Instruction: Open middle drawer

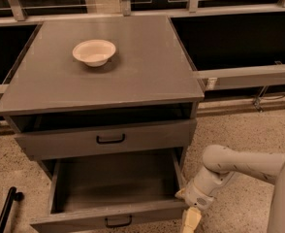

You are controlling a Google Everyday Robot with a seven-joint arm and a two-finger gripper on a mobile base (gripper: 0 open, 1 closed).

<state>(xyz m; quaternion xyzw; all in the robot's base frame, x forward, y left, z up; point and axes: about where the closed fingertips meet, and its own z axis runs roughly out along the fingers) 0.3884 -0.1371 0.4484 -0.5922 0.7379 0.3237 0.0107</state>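
The middle drawer [113, 212] is a grey flat-fronted drawer with a small black bar handle [118, 222]. It stands pulled far out at the bottom of the camera view, and its inside is bare. My gripper [191, 221] hangs low just right of the drawer's front right corner, off the handle, with the pale arm [239, 164] reaching in from the right. The drawer above it [108, 140] has its own black handle and sits nearly closed under the cabinet top.
A pale bowl [94, 51] sits on the grey cabinet top [133, 72]. Speckled floor [234, 135] lies right of the cabinet. A black bar [7, 208] lies on the floor at lower left. Dark panels with metal rails [244, 74] run behind.
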